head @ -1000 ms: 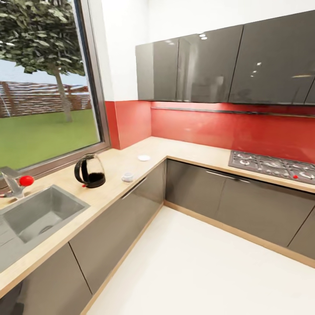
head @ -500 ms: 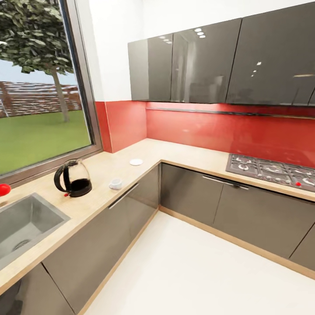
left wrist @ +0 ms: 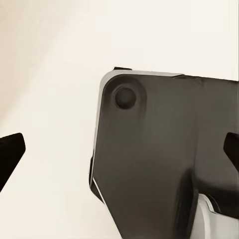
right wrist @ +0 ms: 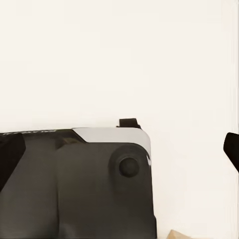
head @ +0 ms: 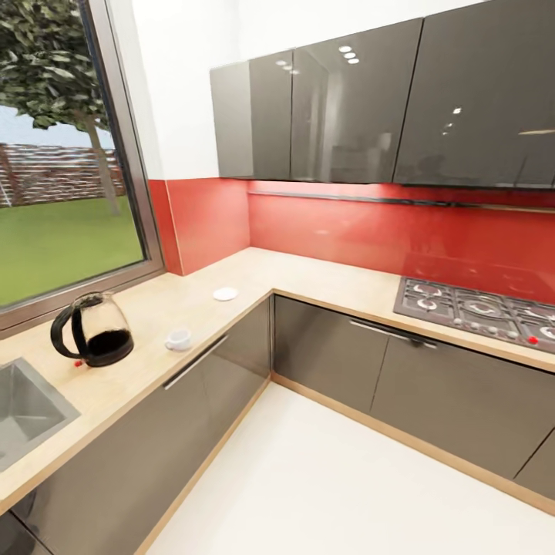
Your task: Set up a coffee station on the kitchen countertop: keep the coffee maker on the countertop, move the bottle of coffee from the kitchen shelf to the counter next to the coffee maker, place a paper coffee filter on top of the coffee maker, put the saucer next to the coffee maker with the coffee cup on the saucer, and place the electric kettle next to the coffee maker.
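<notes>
The kitchen countertop (head: 308,279) runs in an L under a red backsplash. On its left run stands the electric kettle (head: 92,329), clear glass with a black base and handle. The white coffee cup (head: 179,338) sits to the kettle's right near the front edge. The white saucer (head: 225,294) lies further back toward the corner, apart from the cup. The coffee maker, bottle of coffee, kitchen shelf and paper coffee filter are out of view. My left gripper (left wrist: 120,152) and right gripper (right wrist: 120,152) are open, fingertips wide apart over the robot's dark base and the pale floor.
A steel sink (head: 23,412) is set into the counter at the near left. A gas hob (head: 478,308) lies on the right run. Glossy grey wall cabinets (head: 347,100) hang above. A large window (head: 62,177) is at the left. White floor (head: 331,478) lies ahead.
The camera has swung to the right, so kettle, cup, saucer and sink have slid left in the picture. The tap with its red knob has left the frame.
</notes>
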Controlling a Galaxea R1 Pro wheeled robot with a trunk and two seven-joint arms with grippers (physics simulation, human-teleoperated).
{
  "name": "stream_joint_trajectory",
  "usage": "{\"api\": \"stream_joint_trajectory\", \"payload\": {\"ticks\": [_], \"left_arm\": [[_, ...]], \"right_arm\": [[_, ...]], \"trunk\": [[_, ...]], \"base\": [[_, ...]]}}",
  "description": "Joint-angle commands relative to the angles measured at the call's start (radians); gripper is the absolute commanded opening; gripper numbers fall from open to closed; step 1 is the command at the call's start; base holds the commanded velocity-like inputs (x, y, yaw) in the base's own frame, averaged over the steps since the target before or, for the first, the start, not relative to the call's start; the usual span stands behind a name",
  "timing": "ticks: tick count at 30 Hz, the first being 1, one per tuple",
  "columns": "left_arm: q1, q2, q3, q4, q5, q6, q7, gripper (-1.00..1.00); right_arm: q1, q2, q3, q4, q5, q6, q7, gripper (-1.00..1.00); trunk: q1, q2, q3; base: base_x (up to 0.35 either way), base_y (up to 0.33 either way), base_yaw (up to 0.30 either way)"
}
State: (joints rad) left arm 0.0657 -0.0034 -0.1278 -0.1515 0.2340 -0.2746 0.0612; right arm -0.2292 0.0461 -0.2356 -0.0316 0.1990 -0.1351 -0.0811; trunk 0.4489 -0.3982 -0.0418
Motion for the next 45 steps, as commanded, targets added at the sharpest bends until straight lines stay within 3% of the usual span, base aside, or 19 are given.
{"api": "stream_joint_trajectory", "payload": {"ticks": [1, 28, 45], "left_arm": [[0.0, -0.001, -0.009, -0.002, 0.007, -0.002, 0.006, 1.0], [0.0, 0.0, -0.01, -0.002, 0.007, -0.003, 0.009, 1.0], [0.0, 0.001, -0.01, -0.002, 0.007, -0.003, 0.009, 1.0]], "right_arm": [[-0.001, 0.0, -0.008, 0.001, 0.011, -0.003, -0.003, 1.0], [-0.001, -0.001, -0.007, 0.001, 0.013, -0.002, 0.0, 1.0], [-0.001, -0.002, -0.002, 0.001, 0.017, -0.001, -0.003, 1.0]], "trunk": [[0.001, -0.002, -0.002], [0.001, -0.002, -0.002], [0.001, -0.002, -0.008]], "base": [[0.288, -0.198, 0.0], [0.288, -0.2, 0.002], [0.286, -0.207, 0.227]]}}
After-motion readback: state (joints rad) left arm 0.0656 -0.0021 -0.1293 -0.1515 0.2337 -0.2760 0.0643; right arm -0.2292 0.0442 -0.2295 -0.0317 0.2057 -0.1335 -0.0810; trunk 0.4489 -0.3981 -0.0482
